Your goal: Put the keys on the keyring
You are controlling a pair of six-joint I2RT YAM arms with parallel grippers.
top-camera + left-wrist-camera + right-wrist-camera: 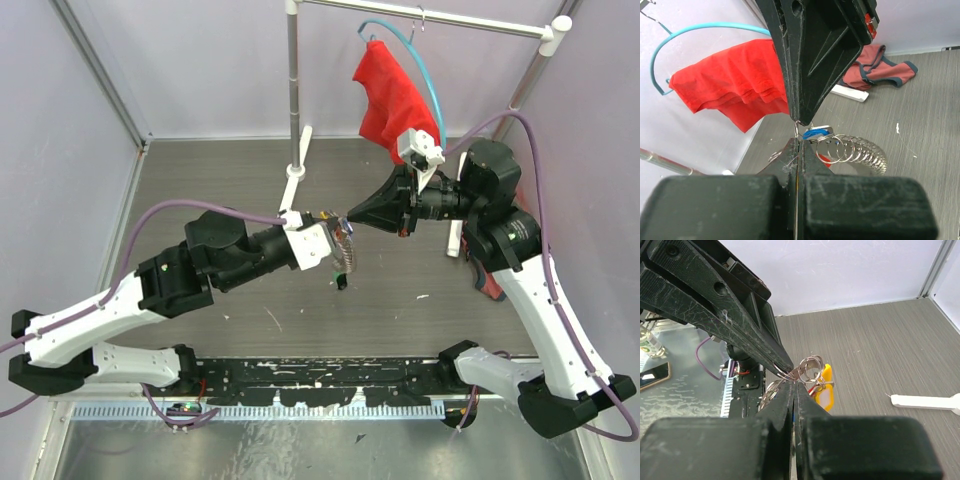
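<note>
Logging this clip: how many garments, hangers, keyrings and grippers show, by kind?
Garments: 2, red garment hanging, pink-red garment on the table
Hangers: 1, light-blue hanger
Keyrings: 1, keyring
Grippers: 2, left gripper, right gripper
Total: 6

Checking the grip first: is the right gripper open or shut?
Shut: on the right gripper, fingers press together in its wrist view, pinching wire rings at the tips.
</note>
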